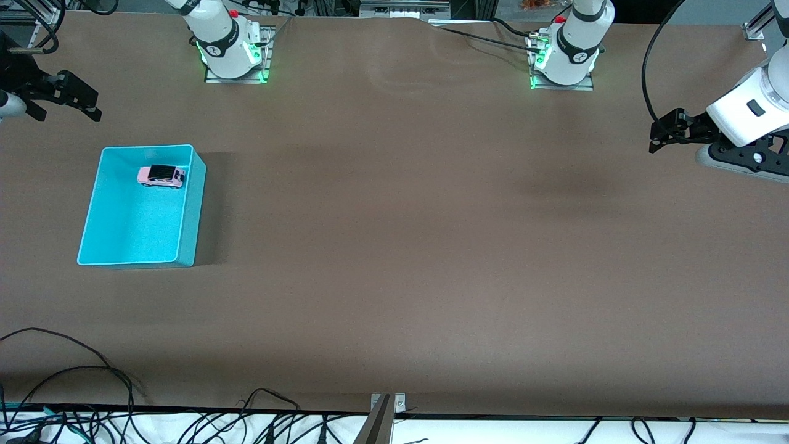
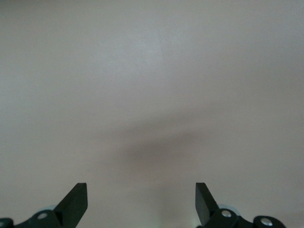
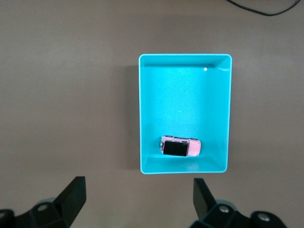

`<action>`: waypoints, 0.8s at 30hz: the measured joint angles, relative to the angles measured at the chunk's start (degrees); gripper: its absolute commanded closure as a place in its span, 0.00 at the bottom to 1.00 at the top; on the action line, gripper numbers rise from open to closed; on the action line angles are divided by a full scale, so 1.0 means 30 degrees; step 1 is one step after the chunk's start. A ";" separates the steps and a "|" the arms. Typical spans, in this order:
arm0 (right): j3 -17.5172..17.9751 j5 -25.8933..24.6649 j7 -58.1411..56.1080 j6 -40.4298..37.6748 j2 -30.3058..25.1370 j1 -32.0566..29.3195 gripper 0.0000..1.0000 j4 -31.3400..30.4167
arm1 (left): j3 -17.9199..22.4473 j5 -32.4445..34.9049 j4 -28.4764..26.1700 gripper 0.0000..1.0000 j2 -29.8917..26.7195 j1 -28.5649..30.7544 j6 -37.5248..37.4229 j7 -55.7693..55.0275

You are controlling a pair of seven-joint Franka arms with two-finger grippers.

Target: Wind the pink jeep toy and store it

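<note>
The pink jeep toy (image 1: 161,176) (image 3: 180,147), tiny with a black roof panel, stands on its wheels inside the turquoise bin (image 1: 192,209) (image 3: 185,95). It sits in the part of the bin farther from the front camera. My right gripper (image 1: 68,114) (image 3: 139,185) hangs open and empty above the table at the right arm's end, apart from the bin and looking down on it. My left gripper (image 1: 654,139) (image 2: 141,190) is open and empty over bare table at the left arm's end.
The two arm bases (image 1: 231,55) (image 1: 564,61) stand at the table's edge farthest from the front camera. Loose cables (image 1: 92,370) and a metal bracket (image 1: 388,404) lie along the edge nearest that camera. Brown tabletop stretches between the bin and the left arm's end.
</note>
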 measured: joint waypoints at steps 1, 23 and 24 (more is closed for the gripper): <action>0.0013 -0.0003 -0.0003 0.0084 0.0116 0.0002 0.00 0.0066 | 0.0000 0.0000 0.0000 0.00 0.0000 0.0000 0.0000 0.0000; 0.0154 -0.0032 -0.0007 -0.0005 0.1942 0.0262 0.00 0.1798 | 0.0000 0.0000 0.0000 0.00 0.0000 0.0001 0.0000 0.0000; 0.0154 -0.0033 -0.0007 -0.0007 0.1941 0.0264 0.00 0.1803 | 0.0000 0.0000 0.0000 0.00 0.0000 0.0001 0.0000 0.0000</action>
